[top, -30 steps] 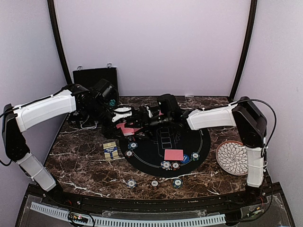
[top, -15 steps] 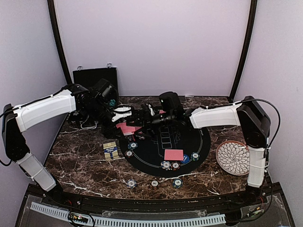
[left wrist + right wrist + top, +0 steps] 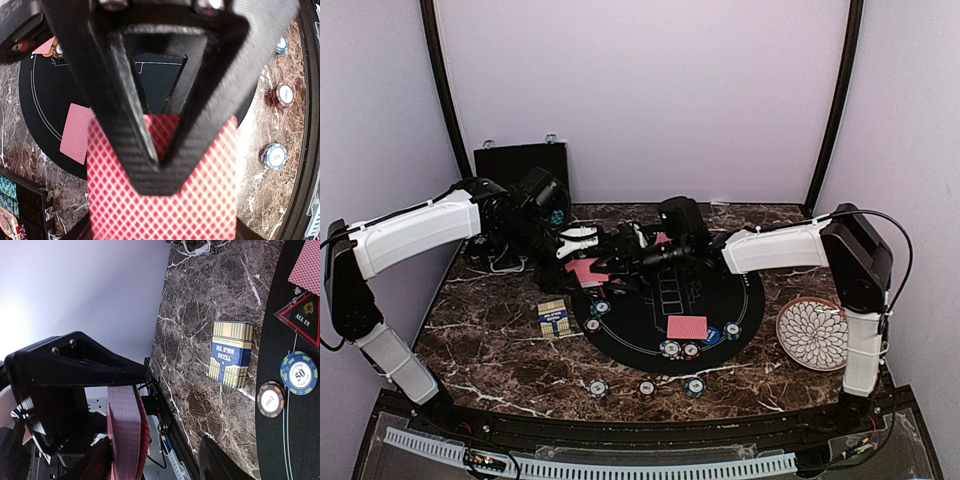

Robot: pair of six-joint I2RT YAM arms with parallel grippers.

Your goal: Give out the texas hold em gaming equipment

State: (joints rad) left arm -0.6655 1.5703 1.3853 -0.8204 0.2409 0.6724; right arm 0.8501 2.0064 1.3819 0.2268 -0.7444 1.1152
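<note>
over the far side of the bench (image 3: 490,350): both arms meet above a round black mat (image 3: 630,335).
left tool (image 3: 160,170): clenched on the deck of red-backed cards (image 3: 200,205), held off the surface.
right tool (image 3: 155,460): fingers parted either side of the deck's edge; no card seen pinched.
dealt: one card (image 3: 686,327) face down on the mat's near side, more by its left rim.
chips (image 3: 670,348): several on the mat, others on bare stone nearer the arm bases.
left to do: most of the deck looks undealt, judging by its thickness.
room: dark veined marble, pale lilac walls, black corner posts.
</note>
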